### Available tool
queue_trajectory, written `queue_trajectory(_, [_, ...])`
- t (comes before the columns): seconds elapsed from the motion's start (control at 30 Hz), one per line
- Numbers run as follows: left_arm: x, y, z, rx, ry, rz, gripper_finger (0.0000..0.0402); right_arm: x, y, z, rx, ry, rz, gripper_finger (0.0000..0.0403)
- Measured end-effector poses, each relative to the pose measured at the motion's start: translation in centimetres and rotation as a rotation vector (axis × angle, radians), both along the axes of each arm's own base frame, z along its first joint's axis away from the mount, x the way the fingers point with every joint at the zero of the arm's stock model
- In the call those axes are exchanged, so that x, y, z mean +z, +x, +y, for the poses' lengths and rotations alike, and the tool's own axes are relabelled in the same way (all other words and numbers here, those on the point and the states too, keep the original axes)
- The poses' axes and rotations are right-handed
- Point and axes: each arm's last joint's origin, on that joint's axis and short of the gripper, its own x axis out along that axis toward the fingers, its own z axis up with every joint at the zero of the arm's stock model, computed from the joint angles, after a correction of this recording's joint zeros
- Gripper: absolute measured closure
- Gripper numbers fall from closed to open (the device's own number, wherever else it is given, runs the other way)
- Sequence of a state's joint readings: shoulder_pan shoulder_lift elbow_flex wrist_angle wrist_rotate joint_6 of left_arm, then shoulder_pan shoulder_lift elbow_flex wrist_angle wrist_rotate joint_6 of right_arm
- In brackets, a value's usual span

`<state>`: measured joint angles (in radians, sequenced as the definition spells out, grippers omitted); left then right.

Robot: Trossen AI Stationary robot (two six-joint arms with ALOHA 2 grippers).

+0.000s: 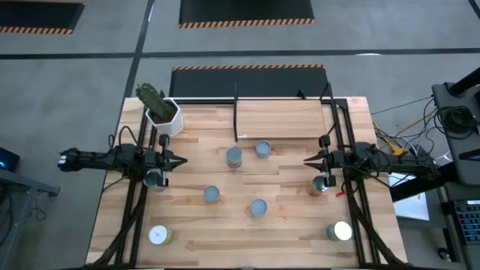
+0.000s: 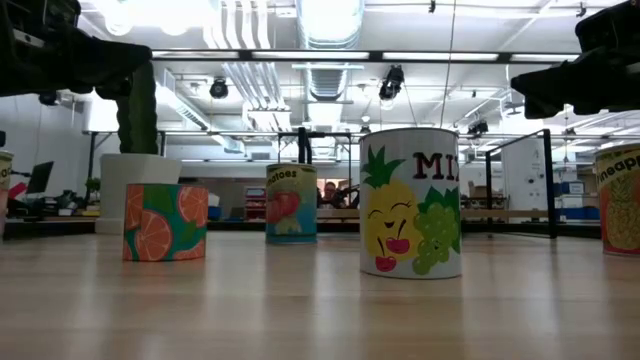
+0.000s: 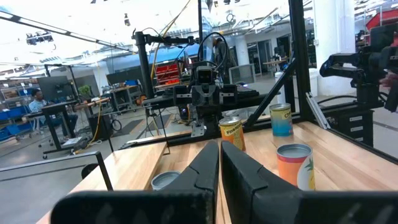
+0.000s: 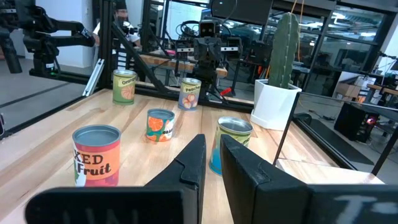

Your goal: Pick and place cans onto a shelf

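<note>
Several small cans stand upright on their bases on the wooden table: two near the middle (image 1: 234, 156) (image 1: 262, 148), two nearer the front (image 1: 212, 194) (image 1: 258, 207), one below each arm (image 1: 156, 178) (image 1: 321, 184), and one at each front corner (image 1: 158, 235) (image 1: 339, 231). The low light-wood shelf (image 1: 281, 116) with black posts stands at the far edge. My left gripper (image 1: 178, 160) hovers above the table's left side, shut and empty, pointing right. My right gripper (image 1: 307, 160) hovers above the right side, shut and empty, pointing left.
A white hexagonal pot with a cactus (image 1: 161, 112) stands at the far left corner, beside the shelf. Black frame rails run along both table sides (image 1: 135, 210) (image 1: 360, 217). Bare tabletop lies between the two grippers and the middle cans.
</note>
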<state>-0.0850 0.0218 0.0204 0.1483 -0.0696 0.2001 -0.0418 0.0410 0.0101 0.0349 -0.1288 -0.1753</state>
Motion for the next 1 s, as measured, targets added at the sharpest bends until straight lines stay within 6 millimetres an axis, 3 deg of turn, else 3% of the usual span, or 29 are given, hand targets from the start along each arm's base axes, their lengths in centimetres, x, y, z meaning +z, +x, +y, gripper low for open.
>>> queue_trajectory(0.23, [0.2, 0.0, 0.0, -0.001, -0.009, -0.026, 0.0402, 0.0, 0.0, 0.0, 0.001, 0.069, 0.005, 0.0365])
queue_trajectory(0.43, [2.1, -0.5, 0.0, -0.092, -0.368, -0.212, 0.0402, 0.7, 0.0, 0.0, 0.016, 0.369, -0.038, 0.0365])
queue_trajectory(0.53, [3.0, -1.0, 0.1, -0.119, -0.400, -0.315, 0.0402, 1.3, -0.1, 0.0, 0.033, 0.435, -0.097, 0.0365])
queue_trajectory(1.0, [5.2, -1.8, 0.1, -0.203, -0.481, -0.568, 0.0402, 4.5, -0.8, 0.0, 0.057, 0.374, -0.283, 0.0365])
